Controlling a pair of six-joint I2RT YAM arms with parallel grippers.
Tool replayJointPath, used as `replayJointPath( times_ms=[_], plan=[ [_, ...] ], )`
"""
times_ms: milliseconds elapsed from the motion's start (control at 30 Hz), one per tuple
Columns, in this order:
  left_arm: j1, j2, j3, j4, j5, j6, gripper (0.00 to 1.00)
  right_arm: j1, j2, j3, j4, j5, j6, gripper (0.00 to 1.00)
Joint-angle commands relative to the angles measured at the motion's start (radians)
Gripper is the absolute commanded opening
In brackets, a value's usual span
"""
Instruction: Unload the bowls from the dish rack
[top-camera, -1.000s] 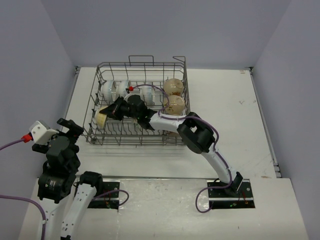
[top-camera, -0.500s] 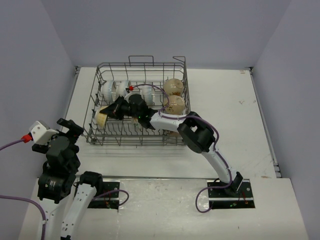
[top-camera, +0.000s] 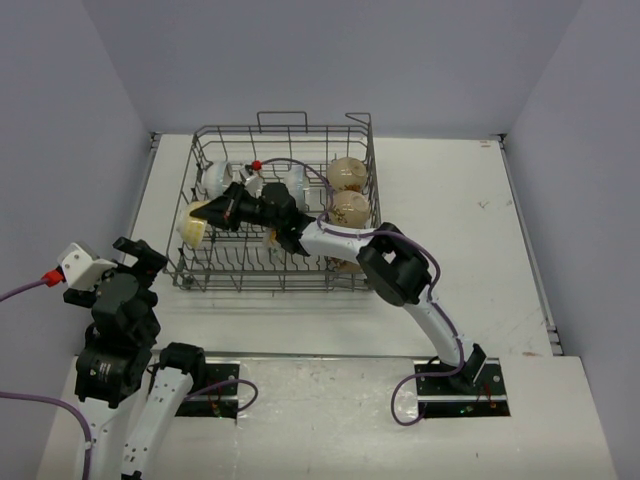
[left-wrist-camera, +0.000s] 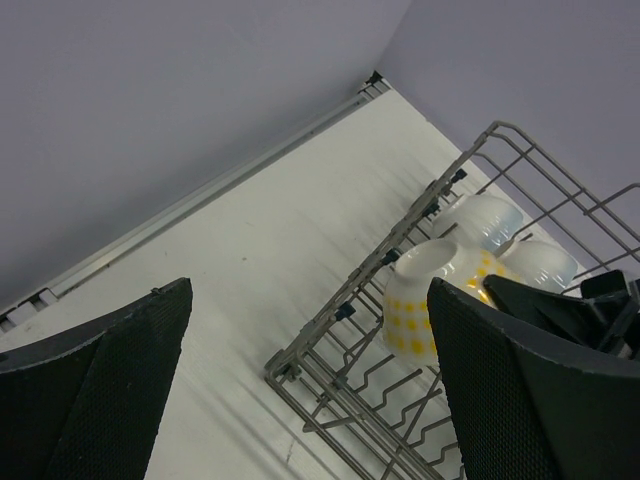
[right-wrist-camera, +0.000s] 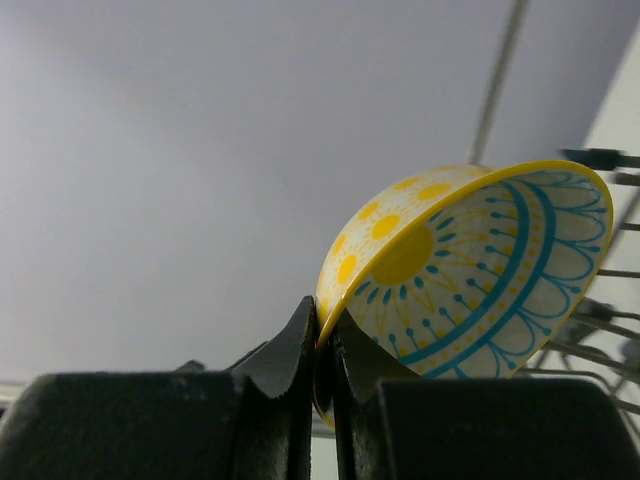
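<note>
On your left, the left arm (top-camera: 115, 320) is folded up over its base at the table's (top-camera: 450, 230) near edge. The left gripper (left-wrist-camera: 310, 370) is spread wide, its broad, dark, finely textured pads (left-wrist-camera: 100, 390) holding nothing. Next comes the dish rack (top-camera: 285, 127), a grey wire basket with rows of upright tines. At its left wall you have the yellow-floral bowl (top-camera: 197, 222) tipped on its side. It is glossy ceramic with yellow dots outside and blue line-work around a yellow sun inside. The right gripper (right-wrist-camera: 325, 325) has its black fingers pinched on that bowl's rim, one finger inside and one outside. Further along the back row, three plain white bowls (top-camera: 215, 178) stand on edge between the tines, partly hidden by the wrist. At the rack's right end, three tan-brown bowls (top-camera: 347, 172) sit one behind the other, rounded bottoms up. The right arm (top-camera: 400, 275) stretches from its base diagonally left across the rack's front.
</note>
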Motion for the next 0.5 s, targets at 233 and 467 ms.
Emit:
replayJointPath(
  times_ms=[233,467],
  plan=[
    [-0.007,-0.011,0.014,0.016,-0.039,-0.012,1.00,0.011,-0.172,0.086,0.199,-0.116,0.027,0.00],
    [-0.007,-0.009,0.017,-0.004,-0.058,-0.020,1.00,-0.100,-0.450,0.076,-0.293,-0.115,-0.382,0.00]
  ],
)
